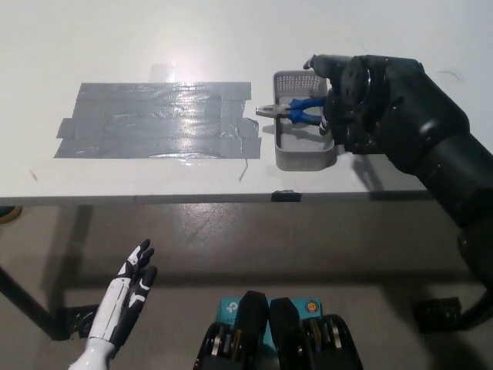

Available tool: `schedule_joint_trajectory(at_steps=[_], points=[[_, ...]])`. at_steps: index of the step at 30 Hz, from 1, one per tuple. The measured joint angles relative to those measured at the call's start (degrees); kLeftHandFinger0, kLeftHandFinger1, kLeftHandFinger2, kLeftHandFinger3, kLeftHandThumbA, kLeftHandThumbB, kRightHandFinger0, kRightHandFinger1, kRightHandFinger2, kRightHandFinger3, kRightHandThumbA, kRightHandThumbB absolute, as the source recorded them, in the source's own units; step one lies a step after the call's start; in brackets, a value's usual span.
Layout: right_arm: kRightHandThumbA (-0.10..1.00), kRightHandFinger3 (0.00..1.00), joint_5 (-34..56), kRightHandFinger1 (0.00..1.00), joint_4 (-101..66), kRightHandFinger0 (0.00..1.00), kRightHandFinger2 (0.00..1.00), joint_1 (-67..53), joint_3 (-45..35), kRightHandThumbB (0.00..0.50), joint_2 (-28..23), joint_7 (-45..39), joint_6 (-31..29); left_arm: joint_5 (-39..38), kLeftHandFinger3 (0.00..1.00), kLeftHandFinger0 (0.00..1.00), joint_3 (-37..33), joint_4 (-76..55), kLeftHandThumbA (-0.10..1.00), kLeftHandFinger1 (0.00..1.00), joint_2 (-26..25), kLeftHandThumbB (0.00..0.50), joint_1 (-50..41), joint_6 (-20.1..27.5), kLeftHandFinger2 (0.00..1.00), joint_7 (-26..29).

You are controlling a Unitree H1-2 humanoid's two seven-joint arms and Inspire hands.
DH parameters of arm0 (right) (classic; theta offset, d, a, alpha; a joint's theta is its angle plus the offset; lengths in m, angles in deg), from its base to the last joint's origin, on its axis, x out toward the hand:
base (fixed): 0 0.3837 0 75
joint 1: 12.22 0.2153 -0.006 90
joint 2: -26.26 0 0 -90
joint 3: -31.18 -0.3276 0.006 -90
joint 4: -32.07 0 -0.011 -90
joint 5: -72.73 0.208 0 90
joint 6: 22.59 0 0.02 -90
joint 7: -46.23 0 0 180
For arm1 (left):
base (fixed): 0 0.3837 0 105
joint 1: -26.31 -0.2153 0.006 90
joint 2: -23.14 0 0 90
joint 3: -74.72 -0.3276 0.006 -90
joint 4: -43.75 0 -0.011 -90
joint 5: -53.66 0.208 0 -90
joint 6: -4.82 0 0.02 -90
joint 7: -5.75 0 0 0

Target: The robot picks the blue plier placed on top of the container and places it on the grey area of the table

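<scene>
The blue-handled plier (pixel 296 110) lies across the top of the small grey container (pixel 305 161), its metal jaws sticking out over the container's left rim. My black right hand (pixel 351 91) sits low over the container's right side and covers the ends of the handles. Whether it grips them is hidden. The grey taped area (pixel 154 119) spreads over the table just left of the container. Below the table's front edge, at the lower left, my white left hand (pixel 127 295) rests open and holds nothing.
The white table (pixel 115 38) runs across the upper half, and its front edge crosses at about mid-height. Floor and a table leg (pixel 27 308) show below. A thin loose strand (pixel 246 168) lies by the tape's right end.
</scene>
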Motion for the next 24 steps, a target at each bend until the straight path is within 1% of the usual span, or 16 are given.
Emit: schedule_joint_trajectory(at_steps=[1, 3, 7, 12, 16, 18, 24], points=[[1.00, 1.00, -0.05, 1.00, 0.27, 1.00, 1.00, 0.00, -0.05, 0.372, 0.13, 0.13, -0.07, 0.06, 1.00, 1.00, 0.00, 0.00, 1.00, 1.00, 0.00, 0.078, 0.00, -0.01, 1.00, 0.00], [1.00, 1.00, -0.30, 1.00, 0.97, 1.00, 1.00, 0.00, -0.10, 0.382, 0.49, 0.58, -0.12, 0.25, 1.00, 1.00, -0.02, -0.01, 1.00, 1.00, 0.00, 0.080, -0.02, -0.02, 1.00, 0.00], [1.00, 1.00, -0.75, 1.00, 1.56, 1.00, 1.00, -0.01, -0.10, 0.376, 1.16, 1.07, -0.11, 0.38, 1.00, 1.00, 0.02, -0.07, 1.00, 1.00, 0.00, 0.087, -0.12, -0.02, 1.00, 0.00], [1.00, 1.00, -0.87, 1.00, 1.80, 1.00, 1.00, -0.01, -0.14, 0.378, 1.63, 1.39, -0.08, 0.78, 1.00, 1.00, -0.02, -0.07, 1.00, 1.00, 0.00, 0.078, -0.07, -0.03, 1.00, 0.00], [1.00, 1.00, -0.92, 1.00, 2.67, 1.00, 1.00, 0.01, -0.18, 0.382, 1.71, 1.96, -0.17, 0.95, 1.00, 1.00, -0.02, -0.09, 1.00, 1.00, 0.00, 0.088, -0.02, -0.04, 1.00, 0.00], [1.00, 1.00, -0.91, 1.00, 4.12, 1.00, 1.00, 0.02, -0.27, 0.396, 1.91, 2.26, -0.42, 0.98, 1.00, 1.00, -0.01, -0.09, 1.00, 1.00, 0.00, 0.076, -0.02, -0.04, 1.00, 0.00], [1.00, 1.00, -0.90, 1.00, 7.25, 1.00, 1.00, 0.23, -0.61, 0.387, 2.71, 3.30, -1.66, 0.99, 1.00, 1.00, -0.01, -0.08, 1.00, 1.00, -0.01, 0.077, 0.16, -0.08, 1.00, 0.00]])
